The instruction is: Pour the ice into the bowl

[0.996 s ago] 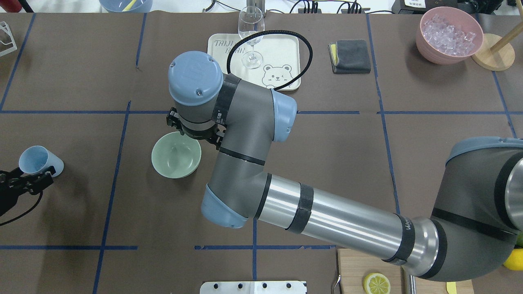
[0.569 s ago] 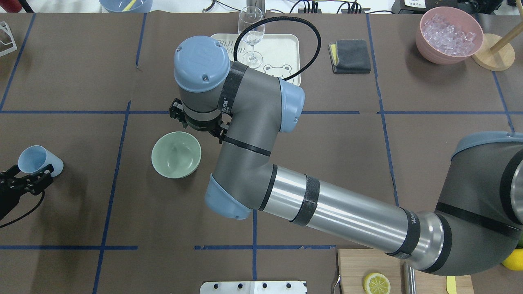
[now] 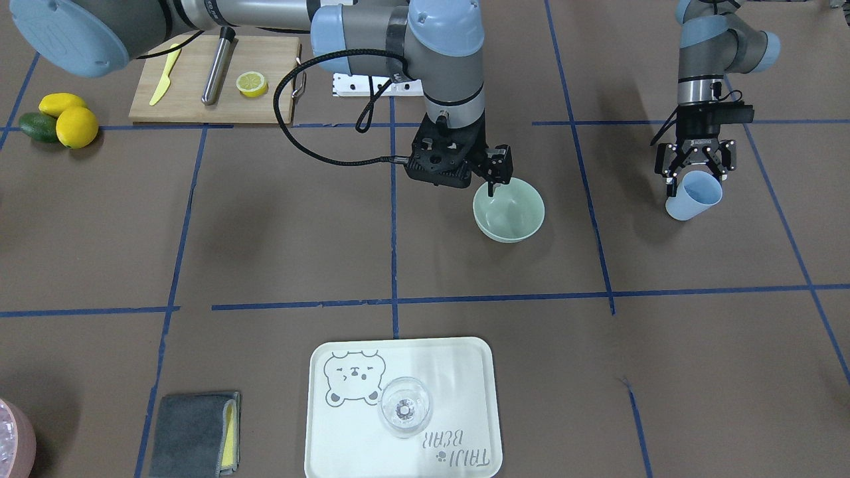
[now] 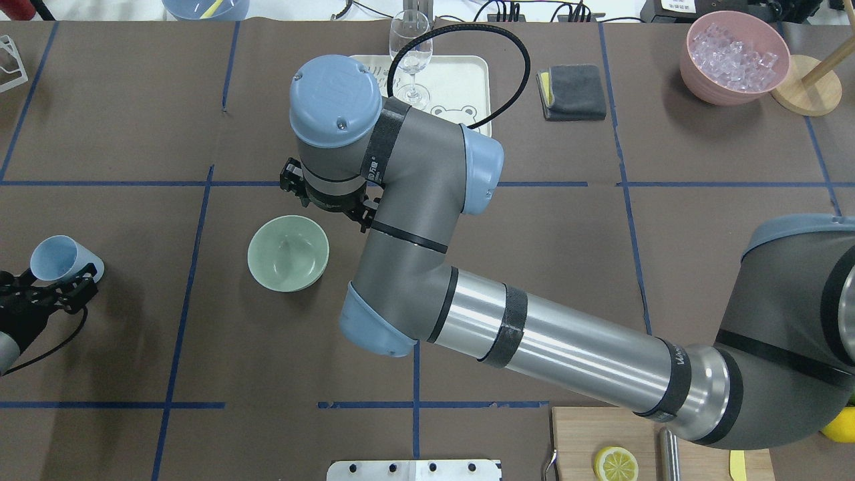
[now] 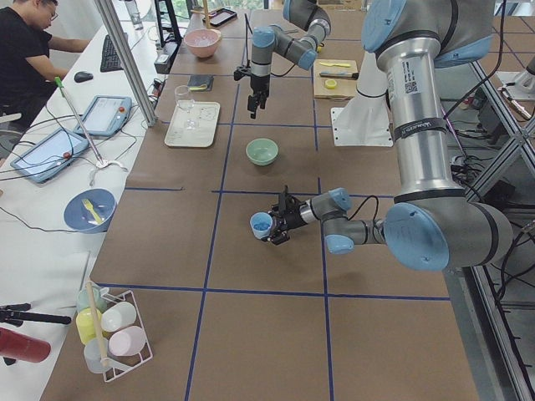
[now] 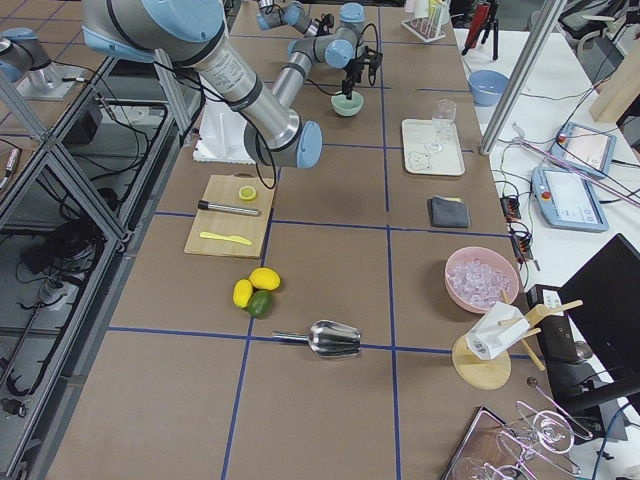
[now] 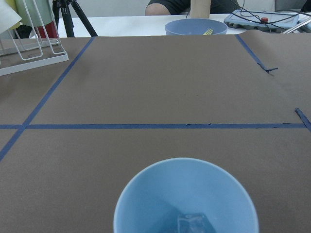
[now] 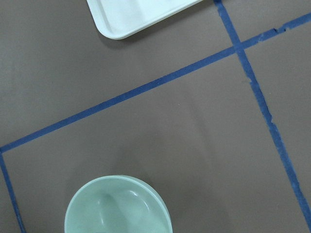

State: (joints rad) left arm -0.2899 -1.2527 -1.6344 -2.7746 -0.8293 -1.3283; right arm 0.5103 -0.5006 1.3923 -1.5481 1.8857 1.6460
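The pale sage-green bowl (image 4: 287, 252) stands empty on the brown table; it also shows in the front view (image 3: 509, 212) and the right wrist view (image 8: 118, 206). My right gripper (image 3: 458, 184) hangs above the bowl's rim on the tray side, open and empty. My left gripper (image 3: 694, 178) is open around a light blue cup (image 4: 59, 257), tilted, well off to the bowl's side. In the left wrist view a clear ice cube (image 7: 194, 224) lies in the bottom of the cup (image 7: 184, 199).
A pink bowl (image 4: 735, 57) of ice stands at the far right. A white bear tray (image 4: 461, 80) with a wine glass (image 4: 411, 60) lies beyond the bowl, a grey cloth (image 4: 572, 91) beside it. A cutting board (image 3: 212, 79), lemons (image 3: 66, 119) and a metal scoop (image 6: 330, 340) lie on the right arm's side.
My right arm has barely moved, and the bowl's whole rim shows. My left gripper with the cup has shifted slightly.
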